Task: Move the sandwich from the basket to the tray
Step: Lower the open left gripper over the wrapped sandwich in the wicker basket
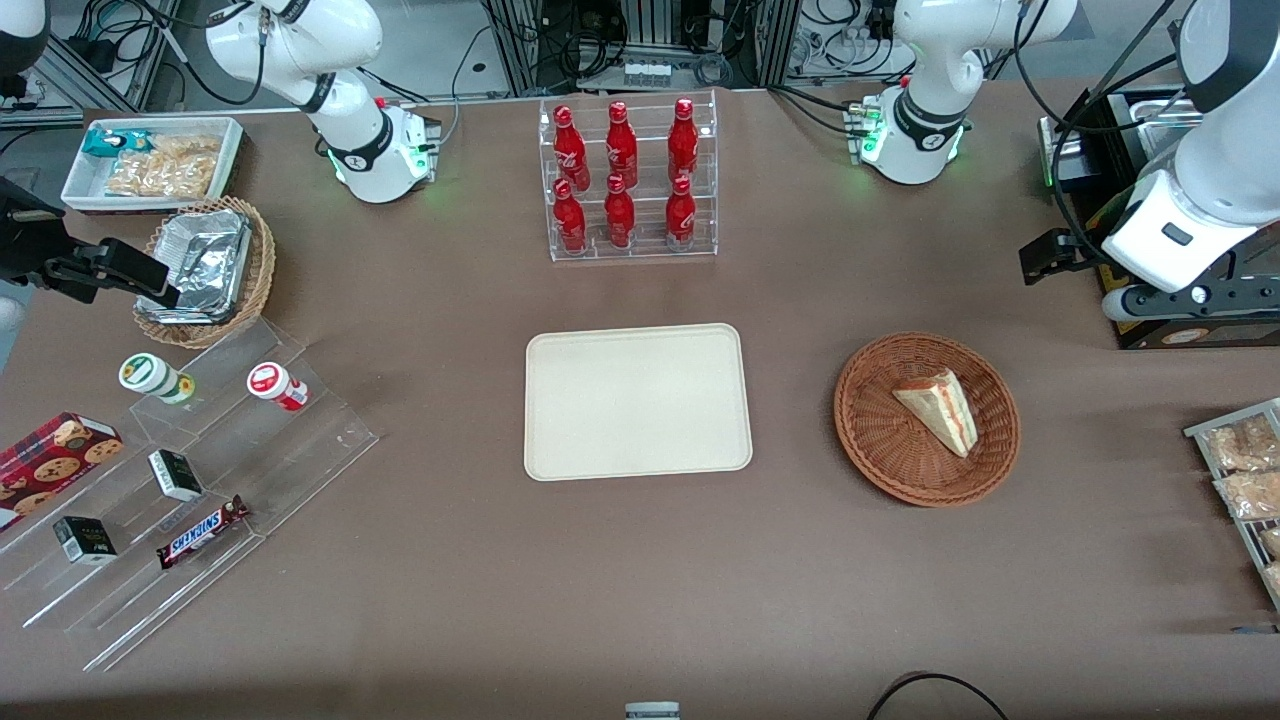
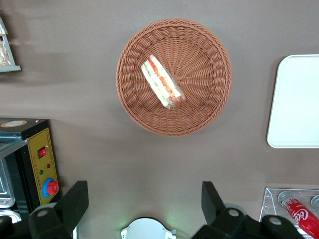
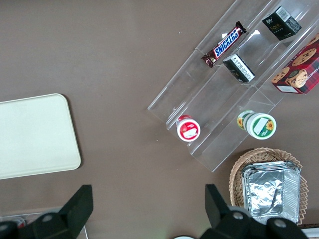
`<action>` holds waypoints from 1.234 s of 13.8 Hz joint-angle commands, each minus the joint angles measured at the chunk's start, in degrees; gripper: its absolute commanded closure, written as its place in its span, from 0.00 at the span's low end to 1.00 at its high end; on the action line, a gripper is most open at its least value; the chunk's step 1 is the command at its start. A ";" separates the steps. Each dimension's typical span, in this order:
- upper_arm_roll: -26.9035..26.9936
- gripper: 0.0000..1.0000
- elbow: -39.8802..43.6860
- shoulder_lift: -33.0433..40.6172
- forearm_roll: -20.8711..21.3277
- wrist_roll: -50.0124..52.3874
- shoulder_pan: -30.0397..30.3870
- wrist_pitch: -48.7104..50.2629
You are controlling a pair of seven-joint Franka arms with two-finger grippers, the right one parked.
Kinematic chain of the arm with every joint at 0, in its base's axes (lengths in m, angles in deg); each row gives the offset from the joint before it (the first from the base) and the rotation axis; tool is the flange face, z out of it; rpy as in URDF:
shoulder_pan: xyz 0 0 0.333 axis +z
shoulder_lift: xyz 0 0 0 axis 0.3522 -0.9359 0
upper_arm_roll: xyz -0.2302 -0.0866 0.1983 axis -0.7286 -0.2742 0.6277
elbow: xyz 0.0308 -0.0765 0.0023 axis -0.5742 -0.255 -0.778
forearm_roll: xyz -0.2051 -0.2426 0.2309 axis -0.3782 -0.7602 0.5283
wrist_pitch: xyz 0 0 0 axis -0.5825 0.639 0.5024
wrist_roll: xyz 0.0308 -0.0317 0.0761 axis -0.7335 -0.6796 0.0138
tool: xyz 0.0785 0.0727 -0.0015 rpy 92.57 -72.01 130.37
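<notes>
The sandwich [image 1: 938, 408] lies in the round reddish-brown basket [image 1: 870, 450], its layered cut edge showing. The cream tray [image 1: 637, 400] lies flat at the table's middle, beside the basket, with nothing on it. My left gripper [image 1: 1045, 258] hangs above the table, farther from the front camera than the basket and toward the working arm's end. It is open and holds nothing. The left wrist view shows the sandwich [image 2: 162, 82] in the basket [image 2: 209, 99], part of the tray [image 2: 296, 99], and the gripper [image 2: 144, 199] with its fingers wide apart over bare table.
A clear rack of red bottles [image 1: 628, 180] stands farther back than the tray. A black control box [image 2: 42, 169] sits by the working arm. Snack packets on a rack [image 1: 1245, 470] lie at that end. A clear stepped display [image 1: 180, 480] and a tan basket of foil trays [image 1: 205, 270] are toward the parked arm's end.
</notes>
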 commanded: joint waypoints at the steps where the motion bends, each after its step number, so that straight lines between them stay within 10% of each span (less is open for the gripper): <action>1: -0.16 0.00 0.45 0.32 -0.59 -0.47 0.04 -0.79; 17: -0.07 0.00 -36.55 0.59 -0.50 -1.19 0.39 -42.98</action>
